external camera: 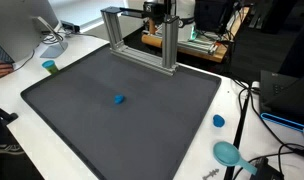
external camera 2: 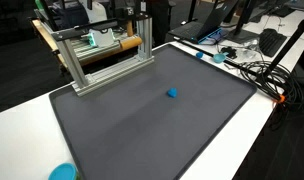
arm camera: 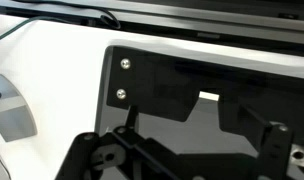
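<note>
Gripper (arm camera: 192, 162): jaws spread, holding nothing, over a screwed black plate (arm camera: 182, 85) atop the metal frame.
Block (external camera: 119, 99) (external camera 2: 172, 93): blue, mid-mat in both exterior views. Its bearing from the gripper cannot be told.
Mat (external camera: 92, 130) (external camera 2: 132, 130): bare all round the block.
Frame (external camera: 142, 42) (external camera 2: 102, 62): along one mat edge.
Cables (external camera 2: 257, 70): beyond another edge.

Wrist view: the gripper (arm camera: 197, 160) is seen entering from the lower edge. Its two dark finger linkages (arm camera: 112, 158) are set wide apart, the jaws are spread, and nothing is clasped between them. The fingertips are cut off by the picture's edge. In both exterior views the arm cannot be clearly made out.
</note>
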You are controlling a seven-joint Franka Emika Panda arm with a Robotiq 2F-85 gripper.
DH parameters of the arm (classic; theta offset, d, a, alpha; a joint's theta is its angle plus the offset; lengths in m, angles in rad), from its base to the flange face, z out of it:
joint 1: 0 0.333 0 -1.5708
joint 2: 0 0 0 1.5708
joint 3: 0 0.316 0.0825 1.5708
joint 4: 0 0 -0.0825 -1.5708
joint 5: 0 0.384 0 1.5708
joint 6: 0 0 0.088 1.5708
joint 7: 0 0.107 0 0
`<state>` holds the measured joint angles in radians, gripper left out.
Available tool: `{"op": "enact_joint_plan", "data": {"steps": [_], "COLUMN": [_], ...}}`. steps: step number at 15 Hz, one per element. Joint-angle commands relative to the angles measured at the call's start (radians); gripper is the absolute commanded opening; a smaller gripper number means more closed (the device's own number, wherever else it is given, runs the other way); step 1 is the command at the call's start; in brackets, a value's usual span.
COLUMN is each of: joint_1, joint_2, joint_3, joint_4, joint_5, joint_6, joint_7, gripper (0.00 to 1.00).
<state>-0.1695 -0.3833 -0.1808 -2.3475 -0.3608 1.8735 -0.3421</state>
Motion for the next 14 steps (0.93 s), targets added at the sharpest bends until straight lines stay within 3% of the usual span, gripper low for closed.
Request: {"op": "enact_joint_plan", "data": {"steps": [1,6,14], "joint_1": [0.008,0.008,0.043], "joint_2": [0.0,0.0,-0.295], "joint_3": [-0.007,-0.007,0.095], "joint_4": [0.002,0.002,-0.193], "joint_5": [-0.002,-0.002,0.117], "joint_6": [-0.003,-0.003,0.112], "joint_7": [0.002,0.002,0.344], "gripper": [1.0,1.0,1.0]}}
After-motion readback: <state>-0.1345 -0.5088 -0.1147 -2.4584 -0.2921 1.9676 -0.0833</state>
